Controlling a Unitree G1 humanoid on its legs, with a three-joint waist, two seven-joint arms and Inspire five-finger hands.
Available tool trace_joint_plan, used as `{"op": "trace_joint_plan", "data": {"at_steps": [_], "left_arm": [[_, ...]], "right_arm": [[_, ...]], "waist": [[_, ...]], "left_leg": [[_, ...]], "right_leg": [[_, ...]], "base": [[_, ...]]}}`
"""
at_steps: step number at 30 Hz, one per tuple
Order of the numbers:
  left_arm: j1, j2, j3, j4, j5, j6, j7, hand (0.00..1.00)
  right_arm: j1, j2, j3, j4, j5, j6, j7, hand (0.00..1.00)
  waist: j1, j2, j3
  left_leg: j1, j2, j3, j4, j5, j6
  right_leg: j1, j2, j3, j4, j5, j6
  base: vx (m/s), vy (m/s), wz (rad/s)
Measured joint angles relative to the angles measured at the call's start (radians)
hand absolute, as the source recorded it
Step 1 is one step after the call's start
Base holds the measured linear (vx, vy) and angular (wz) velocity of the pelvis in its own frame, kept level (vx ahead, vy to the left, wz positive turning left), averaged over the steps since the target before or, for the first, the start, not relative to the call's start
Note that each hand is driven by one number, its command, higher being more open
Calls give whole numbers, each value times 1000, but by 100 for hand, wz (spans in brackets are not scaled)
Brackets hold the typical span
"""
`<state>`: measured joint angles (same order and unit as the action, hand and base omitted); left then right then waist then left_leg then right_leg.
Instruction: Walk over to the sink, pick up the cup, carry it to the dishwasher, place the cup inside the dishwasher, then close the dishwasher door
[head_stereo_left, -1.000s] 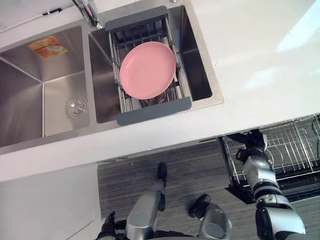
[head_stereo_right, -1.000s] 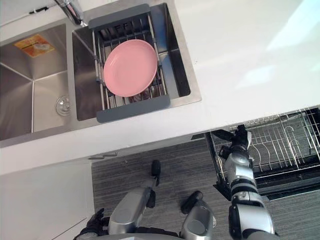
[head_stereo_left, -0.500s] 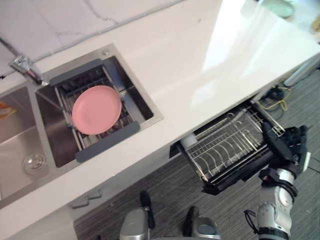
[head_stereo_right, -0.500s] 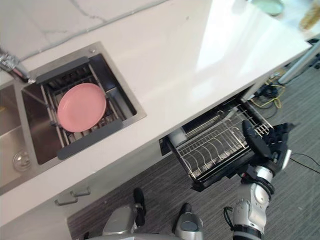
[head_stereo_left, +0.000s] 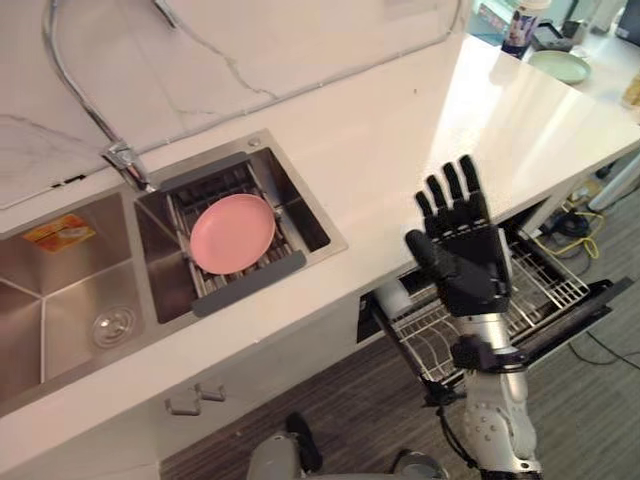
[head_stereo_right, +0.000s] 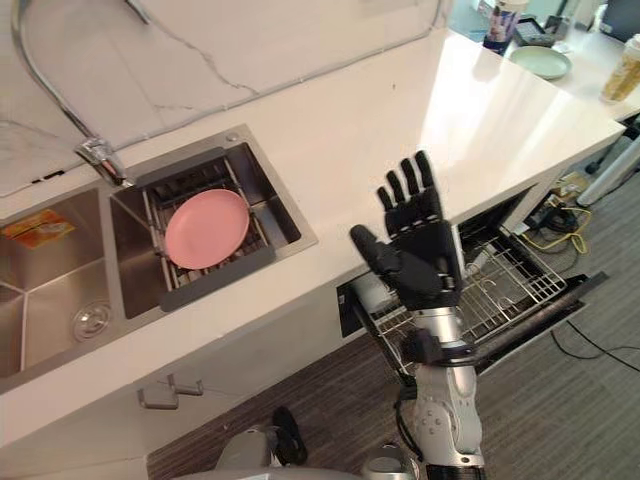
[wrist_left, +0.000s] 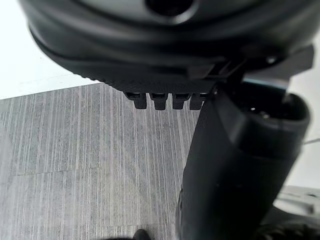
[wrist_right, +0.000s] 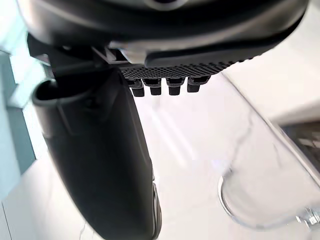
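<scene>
A: Fingers (head_stereo_left: 447, 190) straight and spread, nothing held. Right hand (head_stereo_left: 465, 268) up from the dishwasher rack (head_stereo_left: 545, 290) since 1 s ago, now raised over the counter (head_stereo_left: 400, 130) edge. Camera swung too.
B: Meaning for the task?
A: Cup (head_stereo_left: 395, 297) probably the pale cylinder at the rack's sink-side end; hard to confirm. Sink (head_stereo_left: 60, 300) holding a pink plate (head_stereo_left: 232, 232), no cup seen there. Placing likely done, door left to close.
B: Wrist views?
A: Left hand (wrist_left: 235, 165) low over grey floor (wrist_left: 75, 150), relaxed, empty. Rack and sink readable from the eye views.
</scene>
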<state>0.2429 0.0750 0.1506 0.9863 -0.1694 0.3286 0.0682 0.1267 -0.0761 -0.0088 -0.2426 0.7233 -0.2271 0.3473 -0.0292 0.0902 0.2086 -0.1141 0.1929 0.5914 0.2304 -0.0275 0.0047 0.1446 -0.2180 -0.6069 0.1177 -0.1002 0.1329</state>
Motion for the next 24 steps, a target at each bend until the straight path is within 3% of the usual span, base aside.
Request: {"op": "trace_joint_plan", "data": {"at_steps": [5,9,12,13,14,15,16,17,19,21,24], "left_arm": [[-6,10,-39,13,79,-26,-8,100],[-23,32,-87,40,154,-45,-29,100],[-33,51,-118,46,194,-20,-68,100],[-36,57,-122,44,213,-6,-94,100],[-36,66,-145,43,229,9,-121,100],[-36,79,-163,43,230,23,-137,100],[-37,81,-173,43,230,30,-141,100],[-51,89,-199,48,245,43,-149,100],[-63,102,-205,71,277,44,-168,100],[-66,116,-203,87,292,39,-189,100],[-65,136,-202,90,309,21,-199,100]], "right_arm": [[-38,-30,-1,2,-2,-1,-48,100],[-84,-28,8,27,-2,-3,-114,100],[-89,-27,16,30,-14,-16,-175,100],[-89,-27,14,31,-19,-23,-199,100],[-89,-27,13,35,-17,-28,-223,100],[-89,-26,8,42,4,-28,-238,100],[-88,-25,0,46,14,-27,-241,100],[-84,-21,-14,58,35,-27,-241,100],[-73,-18,-33,64,39,-24,-240,100],[-69,-18,-35,64,39,-16,-224,100],[-67,-21,-39,62,40,-3,-163,100]], "waist": [[-10,-5,-16],[-6,-26,-35],[0,-38,-46],[6,-43,-51],[10,-49,-56],[10,-55,-58],[7,-57,-59],[-7,-61,-60],[-14,-75,-68],[-13,-102,-83],[-10,-148,-107]], "left_leg": [[12,-75,-9,-62,29,31],[44,-136,-19,-125,36,50],[58,-166,-35,-156,32,59],[62,-176,-42,-169,31,62],[72,-189,-57,-187,33,64],[80,-193,-85,-195,33,68],[81,-192,-110,-195,32,77],[80,-190,-176,-194,29,86],[84,-189,-244,-194,30,87],[95,-210,-274,-199,35,79],[103,-249,-310,-203,40,72]], "right_leg": [[30,-61,-99,3,17,32],[31,-114,-124,53,25,38],[22,-151,-140,116,27,33],[7,-171,-135,159,26,22],[-16,-191,-102,223,27,-21],[-50,-200,-30,304,32,-99],[-73,-196,24,344,21,-125],[-102,-147,141,388,-42,-110],[-141,-80,252,413,-104,-86],[-179,-67,285,419,-107,-82],[-195,-52,283,280,-70,-79]], "base": [[37,92,39],[4,127,15],[7,114,19],[23,150,28],[44,114,39],[61,99,47],[86,59,82],[74,18,85],[100,-3,107],[121,-35,81],[130,-100,48]]}}
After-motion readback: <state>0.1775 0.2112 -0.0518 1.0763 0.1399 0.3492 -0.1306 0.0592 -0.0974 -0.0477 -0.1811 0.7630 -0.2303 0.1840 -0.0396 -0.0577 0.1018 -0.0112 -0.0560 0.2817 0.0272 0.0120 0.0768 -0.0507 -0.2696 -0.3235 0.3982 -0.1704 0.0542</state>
